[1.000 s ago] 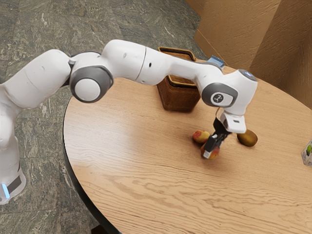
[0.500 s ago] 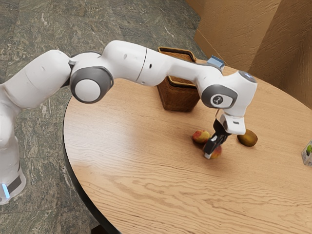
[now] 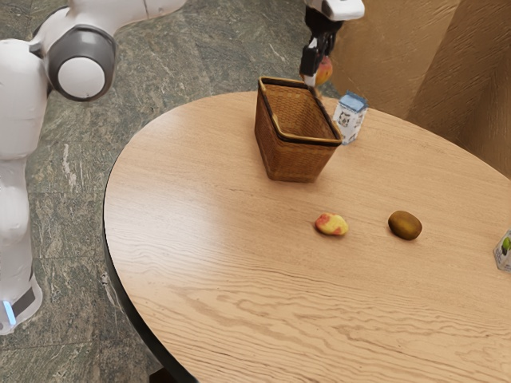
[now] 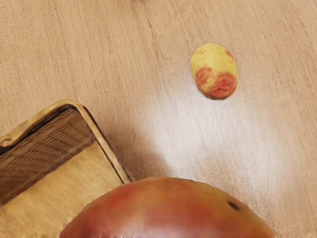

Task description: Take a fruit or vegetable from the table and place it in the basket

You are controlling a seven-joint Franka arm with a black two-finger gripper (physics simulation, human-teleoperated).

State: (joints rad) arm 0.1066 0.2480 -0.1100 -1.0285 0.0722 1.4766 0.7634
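The mango (image 3: 324,70) is held aloft by the gripper (image 3: 314,78), pinched between its 2 jaws. In the exterior view, both are seen beyond the far rim of the basket (image 3: 294,161), higher than the table (image 3: 239,279). In the wrist view, the mango's rounded red-orange skin is seen close up, marked by 1 dark spot, and the basket's rim is partly overlapped by it. Whether the mango is directly above the opening cannot be told.

The basket is stood upright on the table, its woven inside exposed. Just beside it, towards the exterior view's right, a blue-topped carton (image 3: 350,118) is placed; whether the 2 are touching cannot be told. A yellow-red fruit (image 3: 331,224) and a brown fruit (image 3: 405,225) are left lying apart on the table. Another carton (image 3: 504,251) is partly cut off at the exterior view's right edge.
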